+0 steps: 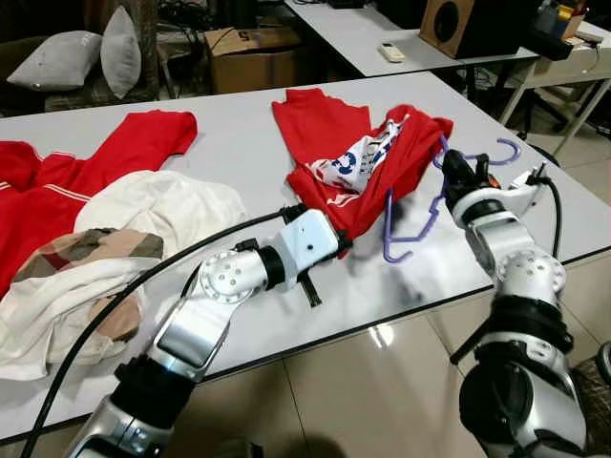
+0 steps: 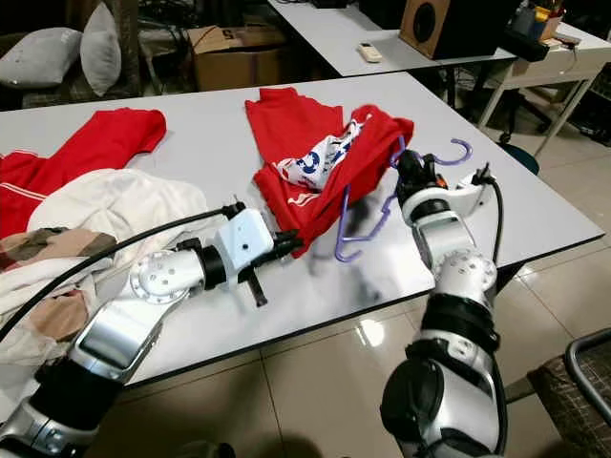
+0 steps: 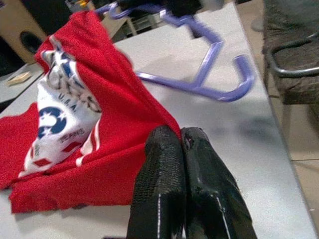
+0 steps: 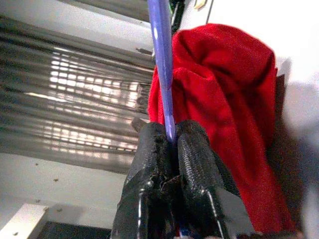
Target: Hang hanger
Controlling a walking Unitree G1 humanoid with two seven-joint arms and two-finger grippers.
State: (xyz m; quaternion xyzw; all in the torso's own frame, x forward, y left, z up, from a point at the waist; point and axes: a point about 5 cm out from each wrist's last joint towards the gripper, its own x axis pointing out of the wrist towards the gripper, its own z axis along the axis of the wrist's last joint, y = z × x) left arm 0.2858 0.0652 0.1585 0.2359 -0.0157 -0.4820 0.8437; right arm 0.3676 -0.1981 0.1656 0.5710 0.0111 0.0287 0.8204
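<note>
Right gripper (image 4: pixel 172 142), fingers pressed together on the purple hanger (image 1: pixel 420 224), holds it near the table's (image 1: pixel 239 153) right edge. The hanger's far arm is inside the red shirt (image 1: pixel 358 157). Left gripper (image 3: pixel 182 144) pinches the shirt's hem on the opposite side, so the hanger's long axis runs between the two arms.

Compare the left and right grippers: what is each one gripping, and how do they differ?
The left gripper is shut on the edge of the red printed shirt, low on the white table. The right gripper is shut on the purple plastic hanger, holding it above the table. Both have black fingers pressed together.
</note>
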